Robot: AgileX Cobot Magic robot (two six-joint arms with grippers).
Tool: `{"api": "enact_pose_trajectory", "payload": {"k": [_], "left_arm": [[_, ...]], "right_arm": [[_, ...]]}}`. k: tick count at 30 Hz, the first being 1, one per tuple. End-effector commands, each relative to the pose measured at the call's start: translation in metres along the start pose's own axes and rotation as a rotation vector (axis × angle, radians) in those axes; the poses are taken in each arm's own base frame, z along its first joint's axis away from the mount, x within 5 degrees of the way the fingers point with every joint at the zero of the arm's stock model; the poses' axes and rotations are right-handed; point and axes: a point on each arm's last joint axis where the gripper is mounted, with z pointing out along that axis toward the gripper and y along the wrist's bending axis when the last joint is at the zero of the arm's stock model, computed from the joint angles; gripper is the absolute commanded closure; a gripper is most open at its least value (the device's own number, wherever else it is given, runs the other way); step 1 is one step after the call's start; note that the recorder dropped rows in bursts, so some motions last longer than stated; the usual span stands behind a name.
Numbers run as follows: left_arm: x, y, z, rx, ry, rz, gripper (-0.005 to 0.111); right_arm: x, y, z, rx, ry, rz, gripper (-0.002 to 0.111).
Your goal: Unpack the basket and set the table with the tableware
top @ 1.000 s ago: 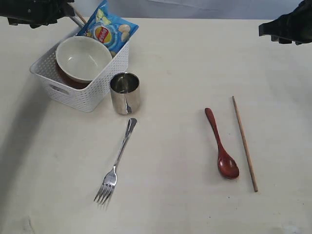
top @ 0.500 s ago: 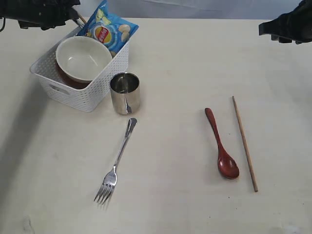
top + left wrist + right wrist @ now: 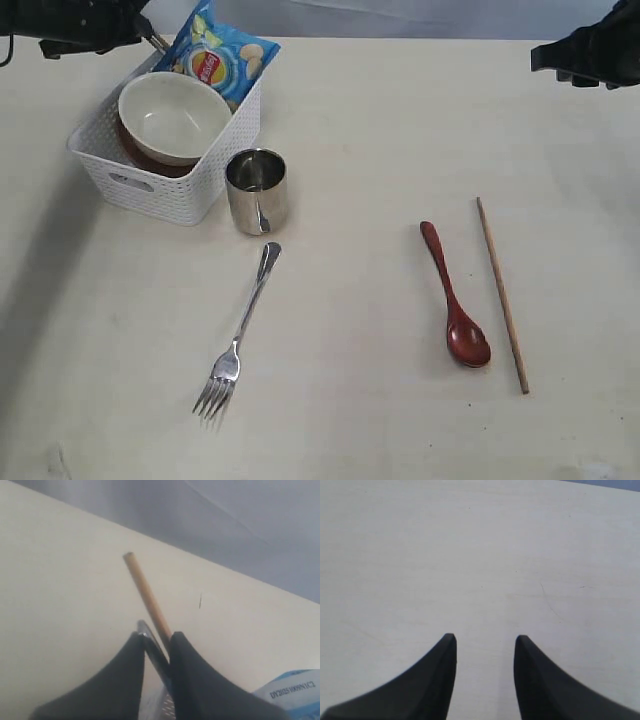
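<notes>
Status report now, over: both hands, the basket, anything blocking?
Left hand pinching steel handle and chopstick at basket corner. Right hand open, empty, over table. Bowl and chip bag in basket; nothing blocking.

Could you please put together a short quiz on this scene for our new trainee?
1. True or false: the steel cup stands inside the basket.
2. Which item lies right beside the red spoon? A) the fork B) the chopstick C) the chip bag
3. Short answer: is the right gripper open or shut, and does it hold anything?

Key: 1 false; 2 B; 3 open, holding nothing.
</notes>
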Motion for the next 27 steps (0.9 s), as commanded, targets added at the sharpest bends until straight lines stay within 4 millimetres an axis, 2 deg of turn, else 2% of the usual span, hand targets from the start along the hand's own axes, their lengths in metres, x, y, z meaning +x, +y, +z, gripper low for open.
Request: {"api": "enact_pose_trajectory", "payload": {"k": [1, 17, 27], "left_arm": [[-0.001, 0.003, 0.000, -0.028, -0.009, 0.042, 0.107], [-0.001, -0.006, -0.004, 0.042, 0.021, 0.084, 0.107], [-0.021, -0.031, -0.034, 0.113, -0.028, 0.134, 0.107]], "right_arm": [[0.000, -0.001, -0.001, 0.004, -0.007, -0.005, 0.071], [0.000, -0.001, -0.001, 0.005, -0.011, -0.005, 0.071], [0.000, -0.001, -0.001, 0.005, -0.011, -0.005, 0.071]]}}
